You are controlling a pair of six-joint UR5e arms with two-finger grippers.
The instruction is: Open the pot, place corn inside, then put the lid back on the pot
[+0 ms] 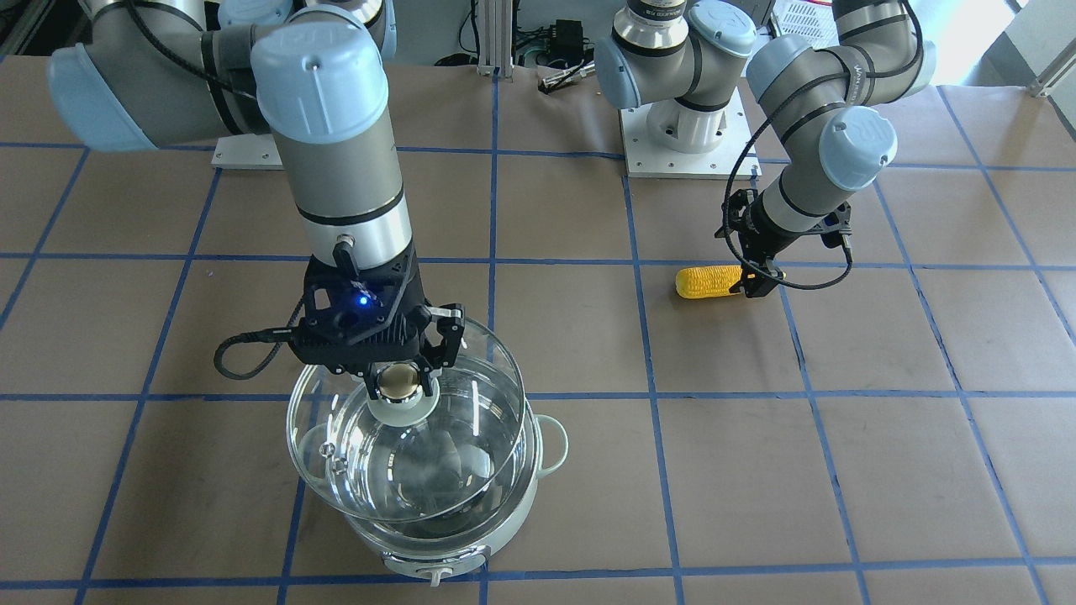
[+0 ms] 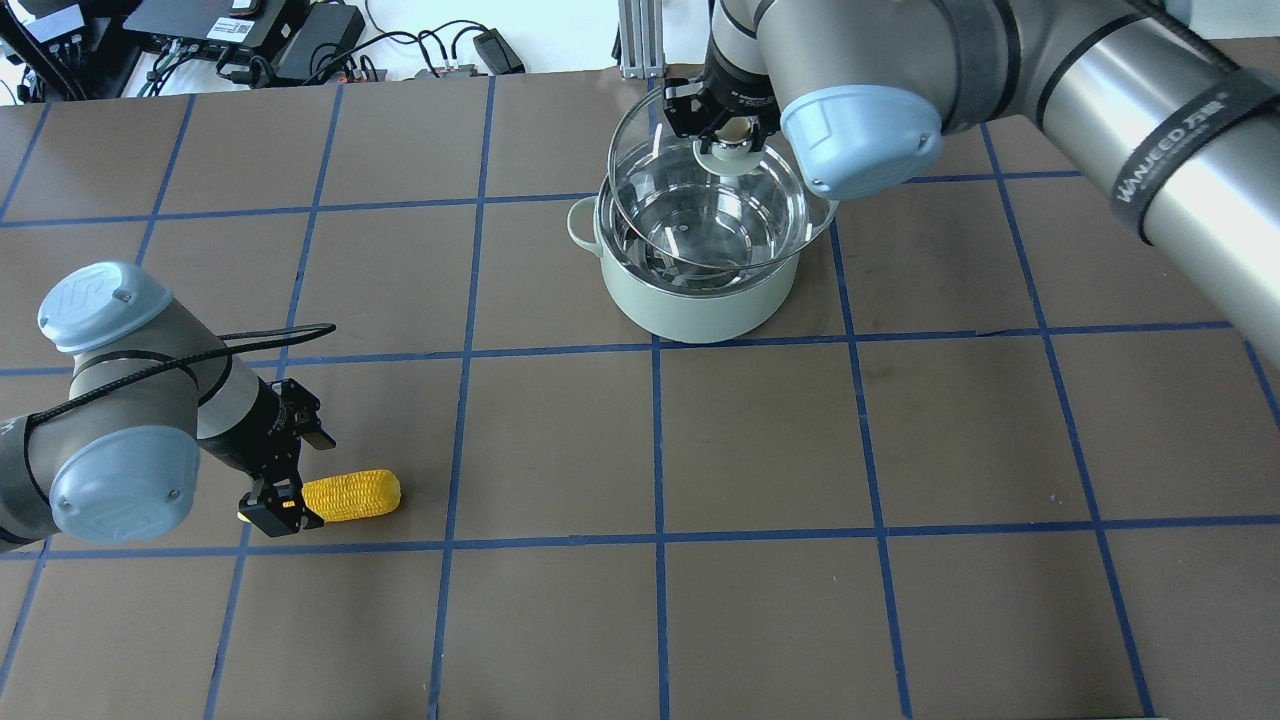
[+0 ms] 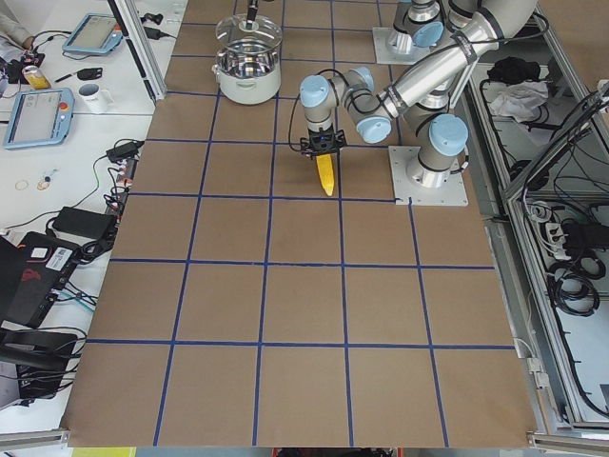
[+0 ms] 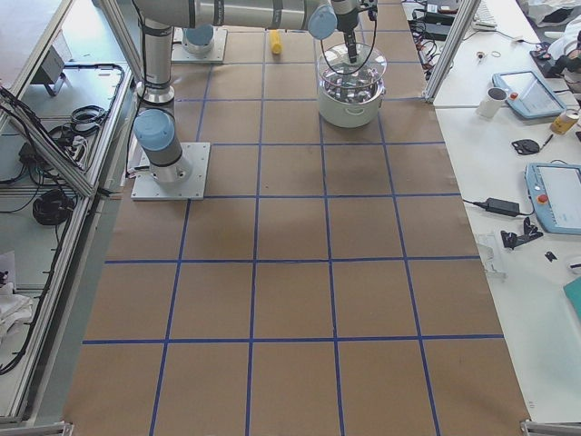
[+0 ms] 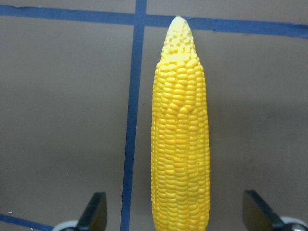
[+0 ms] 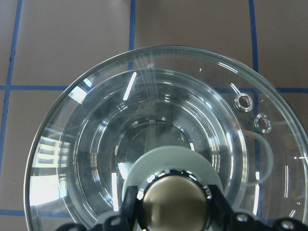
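Note:
The mint-green pot (image 1: 519, 507) stands on the table, also in the overhead view (image 2: 700, 305). My right gripper (image 1: 402, 382) is shut on the knob of the glass lid (image 1: 395, 479) and holds it tilted just over the pot's mouth; I cannot tell if its low edge touches the rim. The right wrist view shows the lid (image 6: 159, 120) from above the knob. The yellow corn (image 2: 355, 495) lies on the table. My left gripper (image 2: 275, 505) is open, its fingers on either side of the cob's thick end, apart from the corn (image 5: 180, 120).
Blue tape lines grid the brown table. The left arm's white base plate (image 1: 681, 143) is at the robot's side. Cables and power bricks (image 2: 300, 40) lie past the far edge. An aluminium post (image 2: 635, 40) stands behind the pot.

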